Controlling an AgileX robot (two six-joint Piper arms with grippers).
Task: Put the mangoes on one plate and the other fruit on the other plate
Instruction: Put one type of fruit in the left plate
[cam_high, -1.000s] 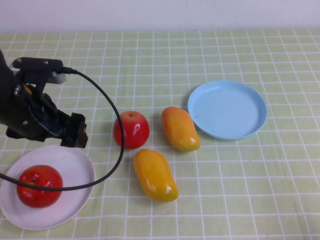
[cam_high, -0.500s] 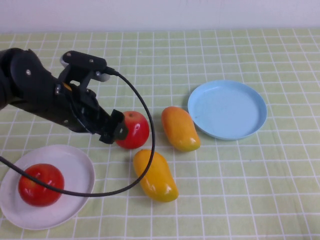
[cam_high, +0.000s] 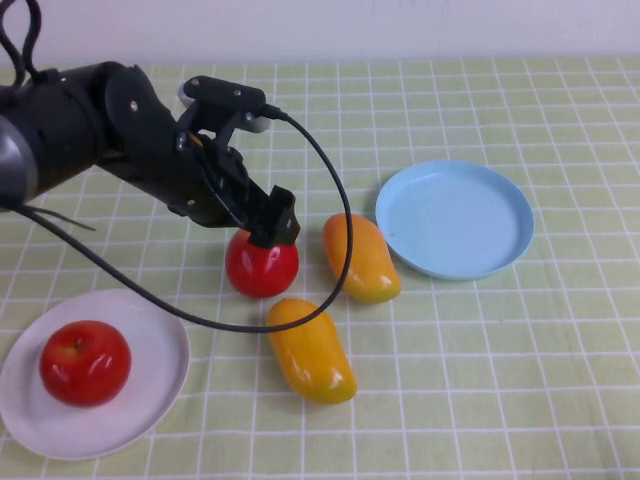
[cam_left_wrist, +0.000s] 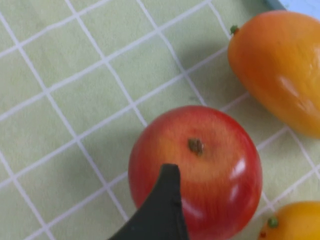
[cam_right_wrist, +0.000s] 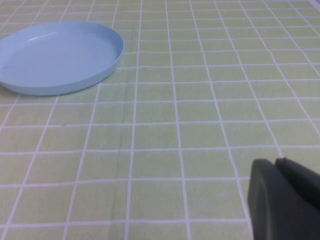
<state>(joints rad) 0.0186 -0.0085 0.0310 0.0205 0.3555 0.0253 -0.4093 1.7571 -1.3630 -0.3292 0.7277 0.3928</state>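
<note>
One red apple (cam_high: 85, 362) lies on the white plate (cam_high: 150, 400) at the front left. The other apple (cam_high: 262, 267) sits on the checked cloth, and my left gripper (cam_high: 272, 226) hovers open just above its far side. In the left wrist view one dark finger (cam_left_wrist: 161, 210) overlaps that apple (cam_left_wrist: 210, 160). Two orange-yellow mangoes lie on the cloth, one (cam_high: 360, 257) right of the apple and one (cam_high: 310, 349) in front of it. The light blue plate (cam_high: 455, 218) is empty at the right. My right gripper (cam_right_wrist: 276, 167) is shut, low over bare cloth, outside the high view.
The left arm's black cable (cam_high: 335, 240) loops over the cloth between the apple and the nearer mango. Green checked cloth covers the whole table, and a white wall runs along the far edge.
My left arm has swung from beside the white plate rightward and away from me, ending over the apple on the cloth. The apple on the white plate has shifted slightly away from me and to the right.
</note>
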